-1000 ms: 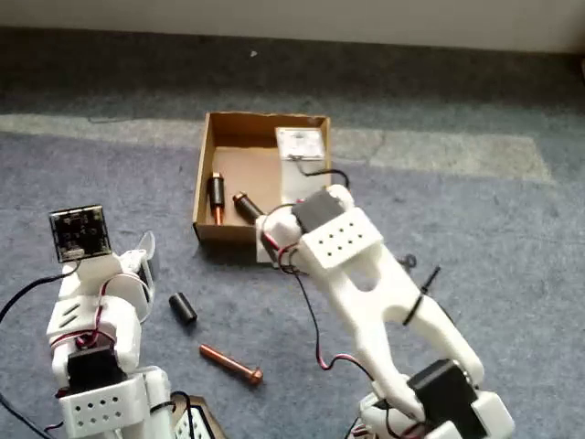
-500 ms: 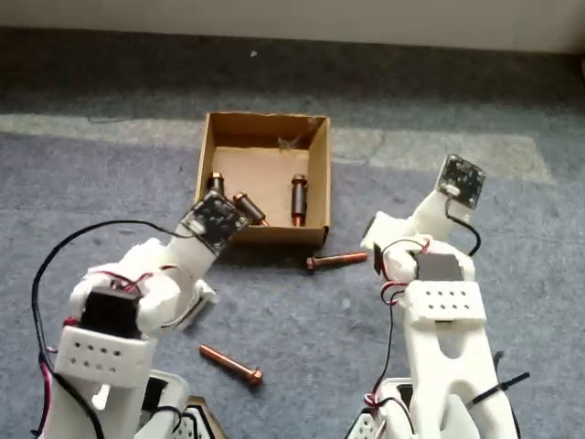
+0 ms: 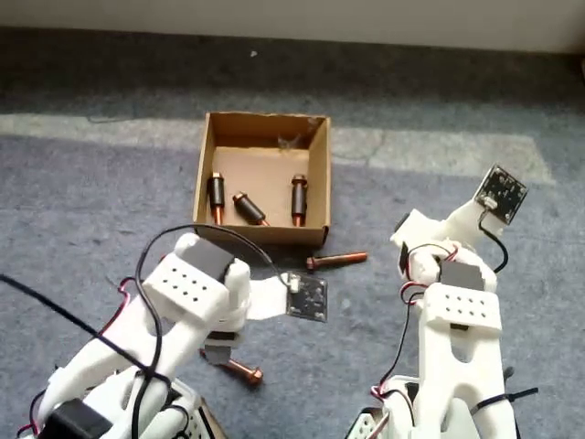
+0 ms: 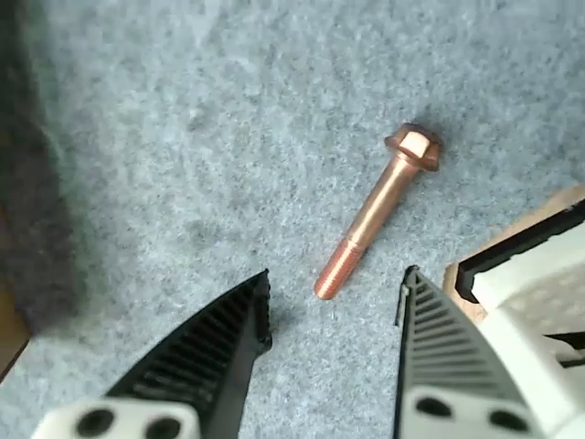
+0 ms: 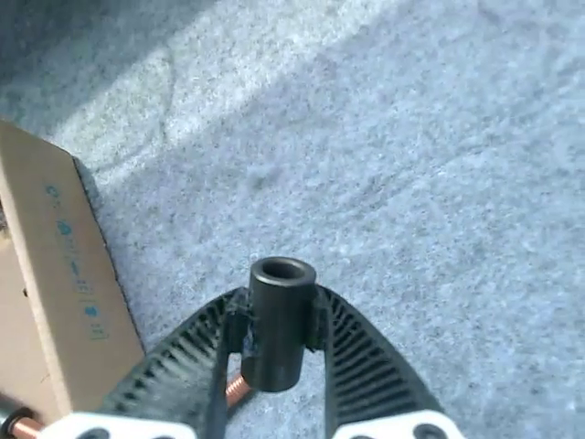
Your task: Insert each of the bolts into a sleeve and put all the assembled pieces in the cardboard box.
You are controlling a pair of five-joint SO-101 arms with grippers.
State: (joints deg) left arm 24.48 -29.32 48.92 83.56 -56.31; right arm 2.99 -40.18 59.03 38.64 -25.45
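The left hand is wide open and holds nothing. A copper bolt lies just past its tips. The right hand squeezes a black sleeve.

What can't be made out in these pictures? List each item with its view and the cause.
1. High view: long copper bolt beside the left arm; that arm covers its shank.
2. Right wrist view: copper tip below the black cylindrical sleeve; sleeve and right jaws hide the rest, so what it belongs to is unclear.
3. Right wrist view: copper piece by the brown cardboard box, cut off by the picture's edge.
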